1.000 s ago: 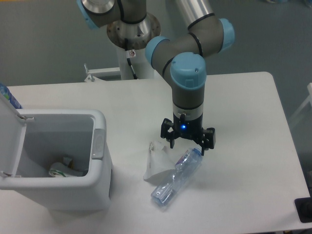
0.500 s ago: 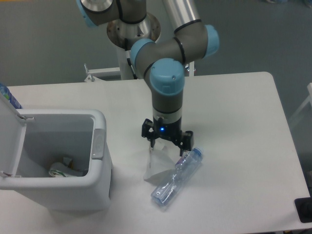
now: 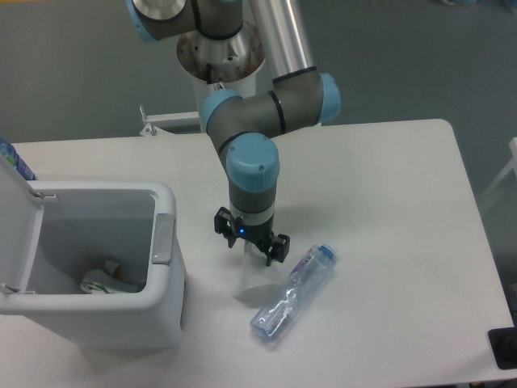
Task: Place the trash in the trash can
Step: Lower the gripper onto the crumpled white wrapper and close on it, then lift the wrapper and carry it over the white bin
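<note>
Gripper [image 3: 250,245] spread open right over wrapper [image 3: 257,279], bottle [image 3: 292,294] beside, trash can [image 3: 121,267] w/ lid up.

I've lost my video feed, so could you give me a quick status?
Gripper open, over wrapper. Bottle on table beside it. Trash can lid open.

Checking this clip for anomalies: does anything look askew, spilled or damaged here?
Nothing spilled. The bottle lies on its side on the table, crumpled-looking, beside the wrapper under the tool. The trash can stands upright, lid open, some trash already inside.
</note>
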